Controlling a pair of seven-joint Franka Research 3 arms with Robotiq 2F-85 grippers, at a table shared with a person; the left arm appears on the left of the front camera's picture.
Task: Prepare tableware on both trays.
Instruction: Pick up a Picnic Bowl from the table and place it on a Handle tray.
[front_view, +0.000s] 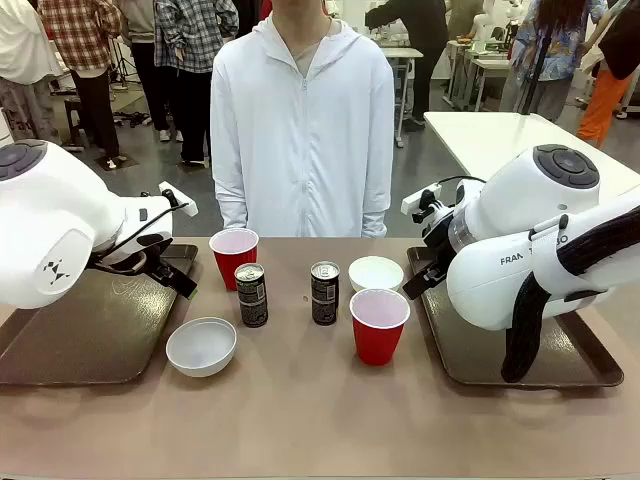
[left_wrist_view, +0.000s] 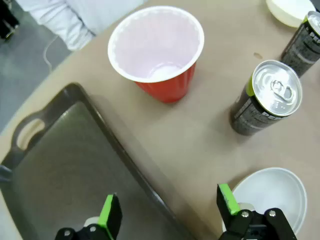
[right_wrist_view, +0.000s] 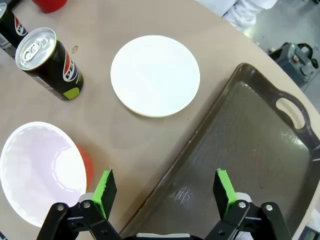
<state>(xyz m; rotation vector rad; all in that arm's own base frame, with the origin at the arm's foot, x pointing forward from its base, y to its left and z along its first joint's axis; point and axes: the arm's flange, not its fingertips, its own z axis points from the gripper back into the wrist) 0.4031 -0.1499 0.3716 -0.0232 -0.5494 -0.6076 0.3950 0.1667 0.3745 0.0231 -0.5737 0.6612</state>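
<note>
1. While the left tray (front_view: 90, 330) and right tray (front_view: 480, 350) lie bare along the table's (front_view: 300, 420) left and right edges, all the tableware stands between them.
2. The far red cup (front_view: 233, 257) and far bowl (front_view: 376, 272) sit toward the far edge. The left can (front_view: 251, 295) and right can (front_view: 324, 292) stand mid-table, apart. The near bowl (front_view: 201, 346) and near red cup (front_view: 378, 325) are closer in, with open tabletop along the near edge.
3. Each arm's bulk hides part of its tray.
4. The left gripper (left_wrist_view: 167, 204) hovers above the left tray's inner rim, jaws wide and empty, one finger over the near bowl's edge.
5. The right gripper (right_wrist_view: 165, 187) hangs above the right tray's inner rim, spread wide and empty, the near red cup beside it.
6. A person (front_view: 303, 130) stands at the far edge.
</note>
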